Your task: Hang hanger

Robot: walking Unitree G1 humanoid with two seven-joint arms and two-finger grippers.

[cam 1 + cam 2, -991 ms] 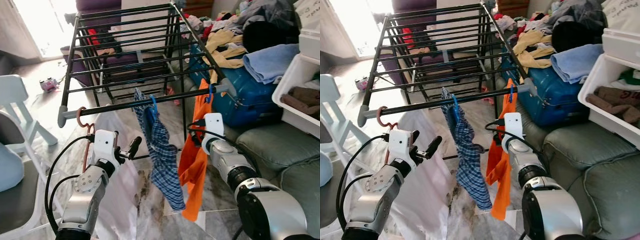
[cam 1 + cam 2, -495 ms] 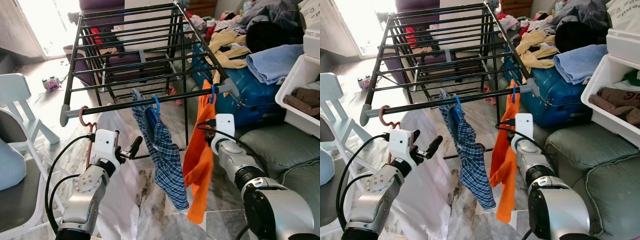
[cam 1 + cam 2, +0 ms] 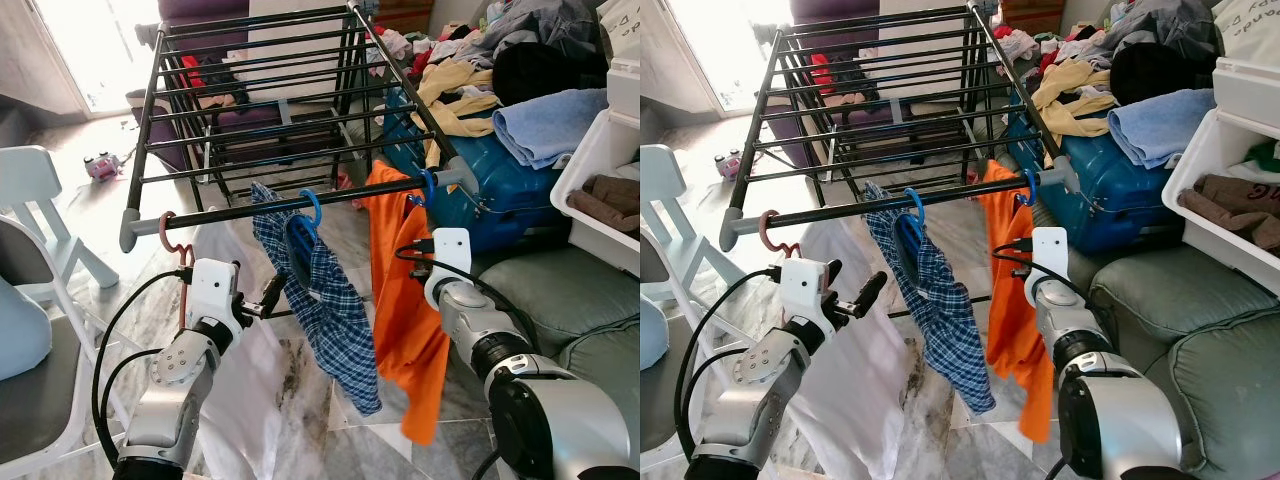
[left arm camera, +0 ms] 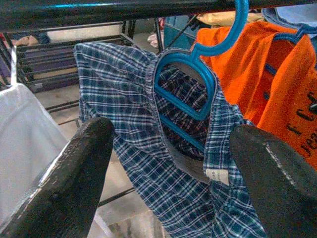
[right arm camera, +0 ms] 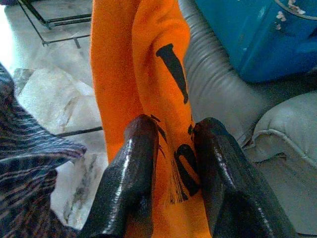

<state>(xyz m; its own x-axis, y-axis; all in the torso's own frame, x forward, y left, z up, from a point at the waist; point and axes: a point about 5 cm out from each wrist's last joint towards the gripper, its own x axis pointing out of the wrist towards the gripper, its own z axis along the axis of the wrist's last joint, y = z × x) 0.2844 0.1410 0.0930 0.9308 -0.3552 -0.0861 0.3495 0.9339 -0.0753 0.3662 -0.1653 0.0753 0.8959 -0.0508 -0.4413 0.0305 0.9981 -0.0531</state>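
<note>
Right pincer (image 5: 171, 148) grips the orange shirt (image 3: 405, 290); left pincer (image 4: 168, 163) gapes; white bin (image 3: 590, 165) holds brown cloth (image 3: 610, 195)

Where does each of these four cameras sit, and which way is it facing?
Left eye: head, looking down at the drying rack; both silver arms show.
Right eye: same head, same scene.
Left wrist: looks between open fingers at the plaid garment.
Right wrist: fingers pinch the orange shirt.
Shared: the shirt appears in all views.

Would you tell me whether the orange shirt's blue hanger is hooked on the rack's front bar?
Hooked: the blue plastic hanger curls over the black front bar, orange shirt hanging below.
</note>
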